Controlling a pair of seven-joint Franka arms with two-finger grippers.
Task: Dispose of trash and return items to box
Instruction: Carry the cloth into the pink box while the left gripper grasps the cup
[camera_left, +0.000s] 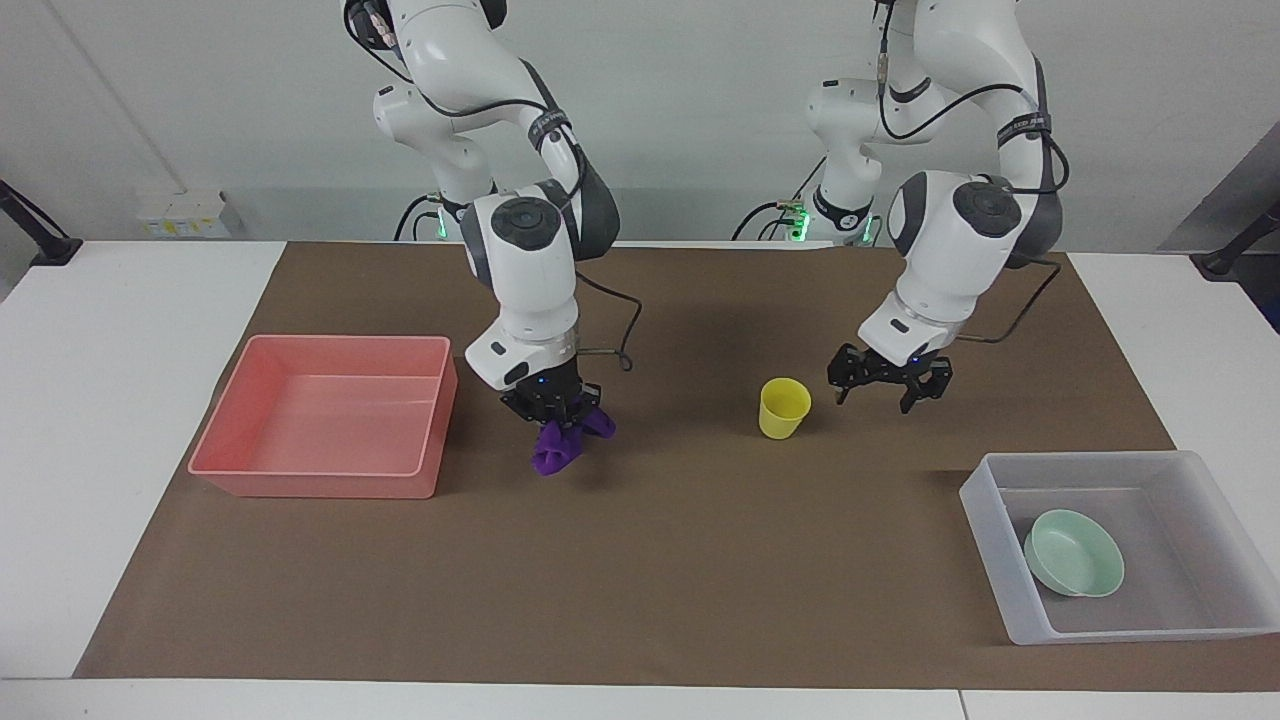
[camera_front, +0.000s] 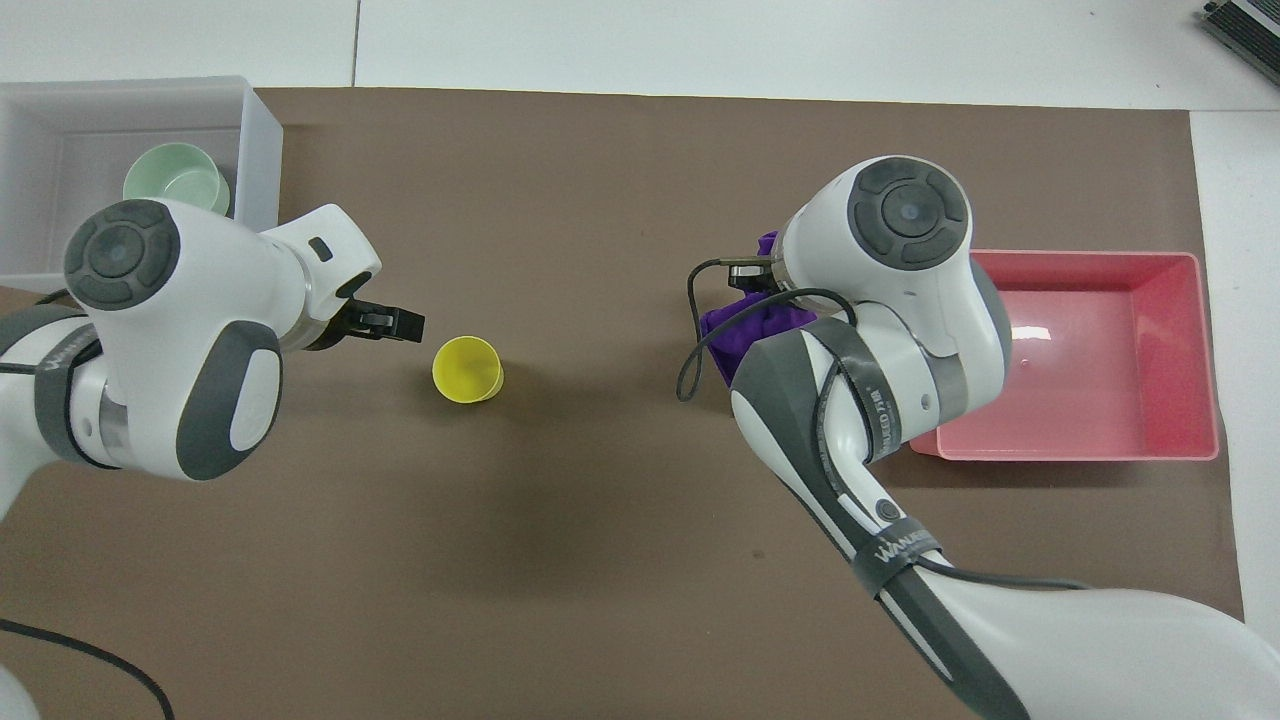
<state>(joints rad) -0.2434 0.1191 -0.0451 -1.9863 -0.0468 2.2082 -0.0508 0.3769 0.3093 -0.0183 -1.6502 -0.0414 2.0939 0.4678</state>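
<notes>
The right gripper (camera_left: 556, 408) is clamped on the purple cloth rag (camera_left: 562, 444), which hangs lifted off the brown mat (camera_left: 700, 560) just beside the pink tray (camera_left: 320, 478). The left gripper (camera_left: 884, 382), fingers spread and empty, hovers beside the yellow cup (camera_left: 783, 407), which stands upright mid-mat. The mint-green bowl (camera_left: 1074, 553) already sits in the translucent box (camera_left: 990, 540) at the left arm's end of the table. The main risk looks to be with the rag: a drooping fold could catch the pink tray's near wall as it is carried across, or cling to a finger on release and land half outside. For the cup, a low or off-centre approach could knock the light plastic over before the fingers straddle its wall, and a rim pinch might let it tilt or slip on the way to the box
</notes>
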